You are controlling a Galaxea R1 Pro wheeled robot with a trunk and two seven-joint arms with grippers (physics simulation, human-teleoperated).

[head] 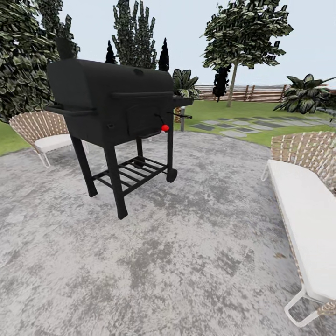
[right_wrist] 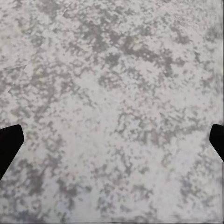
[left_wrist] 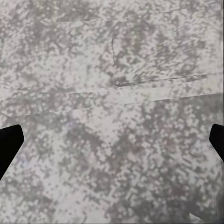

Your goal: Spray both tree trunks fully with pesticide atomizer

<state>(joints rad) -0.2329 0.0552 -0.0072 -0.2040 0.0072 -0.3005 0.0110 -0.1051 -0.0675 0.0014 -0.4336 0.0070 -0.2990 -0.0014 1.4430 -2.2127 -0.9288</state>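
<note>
L hand (left_wrist: 112, 140) and R hand (right_wrist: 112, 140): both point down at mottled grey stone paving (head: 186, 242), fingertips spread to the frame edges, wide open, nothing held. Head view: black barrel grill on four legs (head: 112, 107) w/ red knob (head: 165, 128) stands ahead-left on the paving. White-cushioned wicker bench (head: 308, 219) at right, wicker chair (head: 42, 133) behind grill at left. Grey stepping slabs in grass (head: 233, 128) beyond; tall thin-trunked leafy tree (head: 242, 37) near brown slat fence (head: 242, 92).
</note>
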